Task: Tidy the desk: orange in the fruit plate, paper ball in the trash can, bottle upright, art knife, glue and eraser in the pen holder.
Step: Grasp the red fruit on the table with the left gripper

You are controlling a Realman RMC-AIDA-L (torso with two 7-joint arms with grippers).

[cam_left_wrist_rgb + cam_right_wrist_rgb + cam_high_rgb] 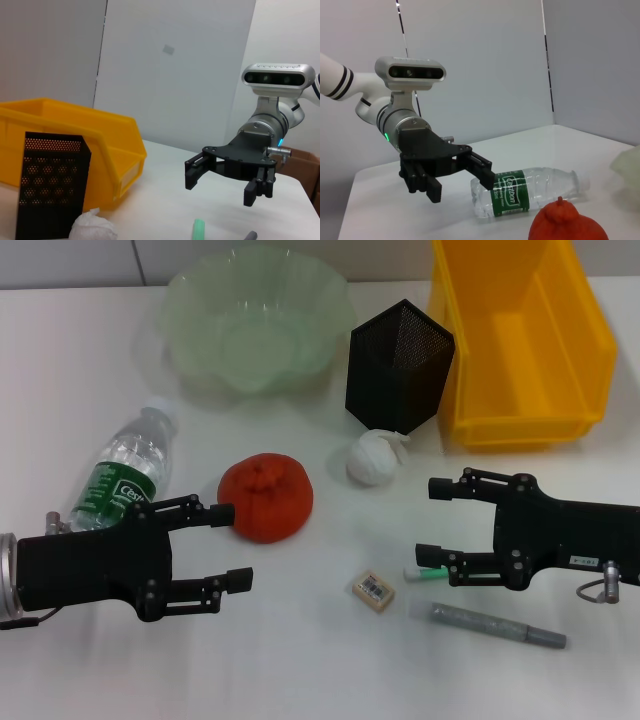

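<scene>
Evidently poised to grasp, left claw (pixel 228 547) gapes wide beside the orange (pixel 266 496); right claw (pixel 432 521) hangs wide over the bench's (pixel 60 360) right side.

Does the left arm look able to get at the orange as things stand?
Probably yes. The left end effector is open, pointing toward the orange, with bare table between them. The bottle lies off to the side, not in the way.

The bottle (pixel 527 194) bears a green label reading "C'estbon" (white script); nothing else is legible.
</scene>
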